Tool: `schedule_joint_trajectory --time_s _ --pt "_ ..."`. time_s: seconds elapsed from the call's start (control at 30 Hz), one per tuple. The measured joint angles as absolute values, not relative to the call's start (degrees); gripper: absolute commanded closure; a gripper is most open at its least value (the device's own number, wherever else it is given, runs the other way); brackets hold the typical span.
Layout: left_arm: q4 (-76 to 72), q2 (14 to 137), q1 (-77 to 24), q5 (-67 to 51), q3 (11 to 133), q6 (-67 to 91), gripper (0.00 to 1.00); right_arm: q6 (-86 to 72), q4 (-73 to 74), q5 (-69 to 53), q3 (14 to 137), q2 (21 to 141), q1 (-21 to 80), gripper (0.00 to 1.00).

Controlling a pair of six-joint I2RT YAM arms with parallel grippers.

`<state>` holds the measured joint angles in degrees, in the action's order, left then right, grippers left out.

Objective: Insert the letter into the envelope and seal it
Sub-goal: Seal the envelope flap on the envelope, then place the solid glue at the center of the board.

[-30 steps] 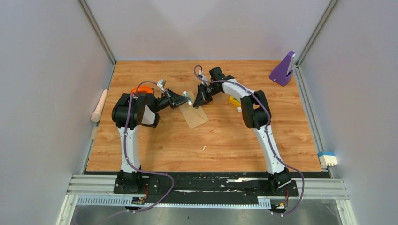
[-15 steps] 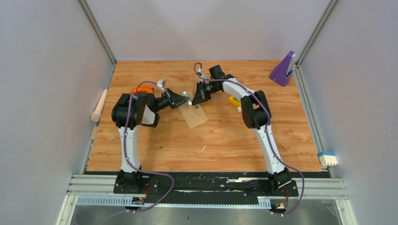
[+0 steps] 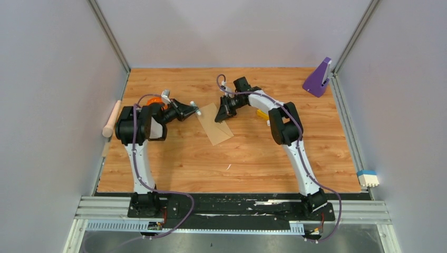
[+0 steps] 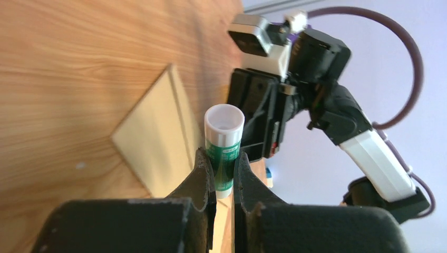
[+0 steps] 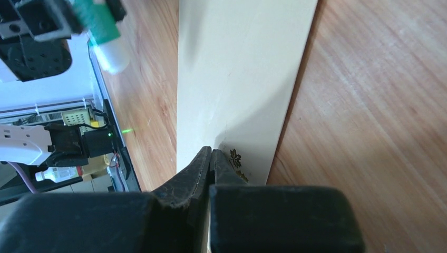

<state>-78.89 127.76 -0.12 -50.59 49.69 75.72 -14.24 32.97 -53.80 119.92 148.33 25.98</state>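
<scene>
While the left gripper clamps a green-and-white glue stick at the envelope's ten o'clock, the right gripper — jaws pressed together — touches its middle. The envelope lies flat mid-table.

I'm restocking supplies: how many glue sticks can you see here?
1. A green-and-white glue stick is clamped in the left end effector, beside the envelope. Others may be hidden behind the arms.
</scene>
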Motion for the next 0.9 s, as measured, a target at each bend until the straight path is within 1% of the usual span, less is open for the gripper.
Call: schedule_joint_trajectory --time_s 0.13,0.17,0.27,0.33,0.47,0.53,0.7,0.83,0.87,0.9 --pt "-59.1 122.3 2.4 -50.2 50.2 63.7 1.0 -13.9 33.2 -53.4 120.0 148.3 26.2 1.0" --pt "-51.6 119.9 2.7 -49.8 51.2 59.4 1.0 -13.8 33.3 -53.4 120.0 148.3 26.2 1.0" --pt "-30.6 113.5 2.9 -47.5 57.6 45.9 1.0 -13.8 33.4 -53.1 120.0 148.3 26.2 1.0" --pt "-20.2 110.9 3.0 -45.7 62.1 38.6 1.0 -13.8 33.5 -53.0 120.1 148.3 26.2 1.0" --pt "-3.9 109.4 3.0 -41.9 68.7 27.4 1.0 -13.8 33.7 -52.9 120.2 148.3 26.2 1.0" --pt "3.5 110.3 3.0 -40.1 71.0 23.9 0.97 -13.8 33.7 -52.8 120.2 148.3 26.2 1.0" --pt "19.2 114.9 3.0 -35.4 76.0 17.4 0.89 -13.4 33.9 -52.5 120.2 148.2 26.3 1.0" --pt "26.1 116.0 3.0 -33.5 76.8 15.0 0.74 -13.4 34.0 -52.1 120.2 148.1 26.4 1.0" --pt "27.2 116.0 3.0 -32.8 77.3 14.5 0.67 -13.4 34.0 -52.1 120.2 148.1 26.4 1.0" --pt "28.1 116.0 3.0 -32.0 77.7 14.0 0.64 -13.3 34.0 -52.1 120.2 148.1 26.4 1.0"
